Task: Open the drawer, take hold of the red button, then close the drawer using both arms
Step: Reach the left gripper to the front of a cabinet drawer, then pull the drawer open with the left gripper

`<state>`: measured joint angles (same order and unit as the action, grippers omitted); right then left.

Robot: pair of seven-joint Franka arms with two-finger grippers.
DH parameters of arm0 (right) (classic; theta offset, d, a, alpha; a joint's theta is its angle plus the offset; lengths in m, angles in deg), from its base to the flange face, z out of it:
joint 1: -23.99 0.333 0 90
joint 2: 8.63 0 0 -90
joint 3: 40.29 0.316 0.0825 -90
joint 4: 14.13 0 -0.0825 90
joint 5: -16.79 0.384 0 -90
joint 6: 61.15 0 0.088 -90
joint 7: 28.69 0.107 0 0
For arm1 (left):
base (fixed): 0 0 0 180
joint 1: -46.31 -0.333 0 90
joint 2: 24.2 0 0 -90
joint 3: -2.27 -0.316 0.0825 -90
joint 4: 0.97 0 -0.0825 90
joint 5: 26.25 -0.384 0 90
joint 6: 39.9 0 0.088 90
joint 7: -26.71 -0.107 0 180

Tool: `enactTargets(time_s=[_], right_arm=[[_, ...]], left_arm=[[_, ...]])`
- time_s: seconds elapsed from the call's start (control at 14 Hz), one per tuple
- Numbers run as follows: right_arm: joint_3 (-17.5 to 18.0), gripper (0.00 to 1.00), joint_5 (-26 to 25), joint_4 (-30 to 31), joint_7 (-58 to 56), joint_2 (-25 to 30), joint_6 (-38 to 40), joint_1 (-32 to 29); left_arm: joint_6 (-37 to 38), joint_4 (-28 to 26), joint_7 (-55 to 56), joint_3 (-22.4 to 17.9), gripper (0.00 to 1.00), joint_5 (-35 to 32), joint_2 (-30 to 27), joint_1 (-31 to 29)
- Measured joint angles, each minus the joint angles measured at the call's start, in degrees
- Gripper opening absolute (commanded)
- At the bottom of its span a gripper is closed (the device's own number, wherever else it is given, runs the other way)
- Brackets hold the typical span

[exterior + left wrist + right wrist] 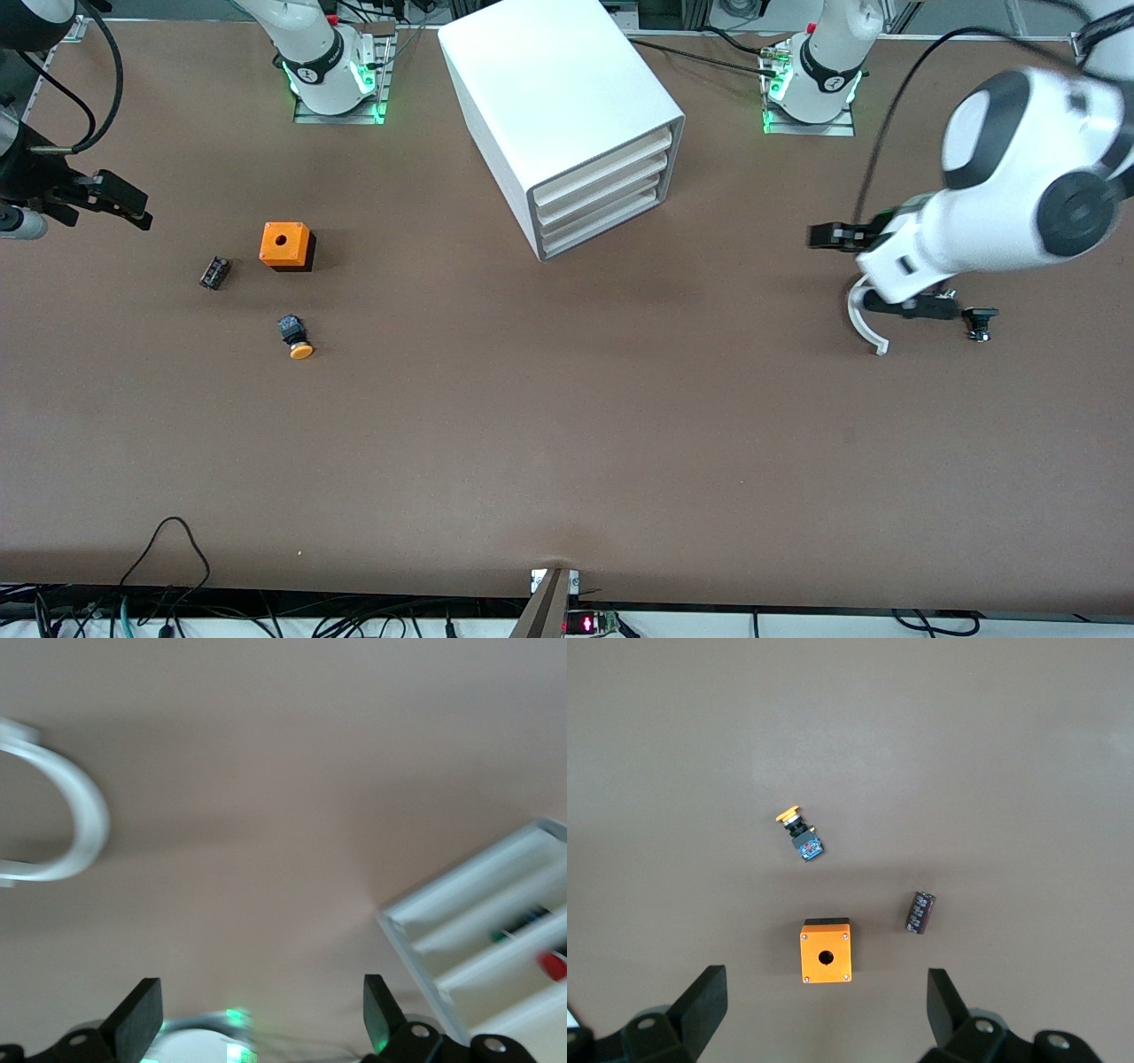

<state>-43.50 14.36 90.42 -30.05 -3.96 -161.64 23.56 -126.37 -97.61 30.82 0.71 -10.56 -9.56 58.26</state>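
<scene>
the job has hardly begun. the big white plastic box cabinet [567,115] on the brown counter [567,443] has all its shallow white drawers [602,190] pushed in. the small red-capped button [554,966] peeks out of one drawer. the left gripper [257,1019] hangs over the counter toward the left arm's end from the cabinet, jaws spread wide, holding nothing. the right gripper [824,1005] waits over the orange box with a hole [285,245], jaws spread too.

A robotics lab: two bolted-down arms [992,195] at a brown table [567,443], cables [168,567] along its edge.
</scene>
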Motion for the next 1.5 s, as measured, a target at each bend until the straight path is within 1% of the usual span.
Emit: enactTargets(time_s=[0.07, 0.21, 0.36, 0.5, 0.64, 0.79, 0.86, 1.0, 1.07, 1.14, 1.21, 1.29, 1.36, 1.43, 1.5], right_arm=[[0.0, 1.0, 0.0, -0.03, 0.0, -0.12, 0.0, 0.0], [0.01, 1.0, 0.0, -0.07, 0.0, -0.62, 0.0, 0.02], [0.23, 1.0, 0.0, -0.11, -0.24, -1.72, -0.01, 0.09], [0.86, 1.0, 0.0, -0.65, -0.52, -3.51, -0.12, 0.69], [1.36, 1.0, 0.01, -2.0, -0.53, -6.14, -0.18, 1.89], [1.6, 1.0, 0.02, -3.38, -0.53, -8.39, -0.19, 2.94], [1.63, 1.0, 0.02, -3.75, -0.53, -8.95, -0.19, 3.09], [1.64, 1.0, 0.11, -4.14, -0.53, -9.34, -0.18, 3.33], [1.65, 1.0, 0.16, -4.2, -0.53, -9.34, -0.18, 3.56], [1.66, 1.0, 0.25, -4.25, -0.53, -9.34, -0.18, 3.8], [1.67, 1.0, 0.31, -4.26, -0.53, -9.34, -0.18, 4.01], [1.67, 1.0, 0.33, -4.26, -0.53, -9.34, -0.18, 4.21], [1.67, 1.0, 0.35, -4.26, -0.53, -9.37, -0.18, 4.44], [1.67, 1.0, 0.35, -4.27, -0.53, -9.44, -0.17, 4.67], [1.67, 1.0, 0.36, -4.26, -0.53, -9.57, -0.18, 4.86]], left_arm=[[-1.56, -2.67, -0.05, 0.96, 1.0, 5.2, 1.8, 0.14], [-7.81, -9.41, -2.39, 4.14, 1.0, 14.07, 4.6, 0.19], [-13.0, -14.89, -5.38, 8.32, 1.0, 18.8, 6.15, 0.32], [-14.45, -17.92, -6.92, 11.09, 0.99, 23.81, 6.84, 0.54], [-14.52, -20.48, -12.09, 12.06, 0.98, 30.81, 7.12, 0.8], [-14.67, -22.64, -16.47, 12.43, 0.95, 34.41, 7.57, 0.88], [-14.76, -23.27, -17.62, 12.79, 0.94, 34.93, 7.77, 0.86], [-15.96, -24.36, -18.47, 14.25, 0.89, 35.14, 7.87, 0.9], [-17.12, -24.94, -18.55, 15.4, 0.83, 35.6, 7.87, 0.92], [-18.31, -25.51, -18.59, 16.66, 0.75, 36.68, 7.88, 0.97], [-19.53, -26.04, -18.6, 17.86, 0.63, 37.58, 7.88, 1.06], [-20.71, -26.39, -18.6, 18.63, 0.39, 37.95, 7.88, 1.19], [-21.33, -26.64, -18.61, 19.05, 0.05, 38.13, 7.88, 1.32], [-21.33, -26.57, -18.71, 19.11, 0.0, 38.56, 7.78, 1.32], [-21.25, -26.46, -18.9, 19.12, 0.0, 38.7, 7.6, 1.26]])
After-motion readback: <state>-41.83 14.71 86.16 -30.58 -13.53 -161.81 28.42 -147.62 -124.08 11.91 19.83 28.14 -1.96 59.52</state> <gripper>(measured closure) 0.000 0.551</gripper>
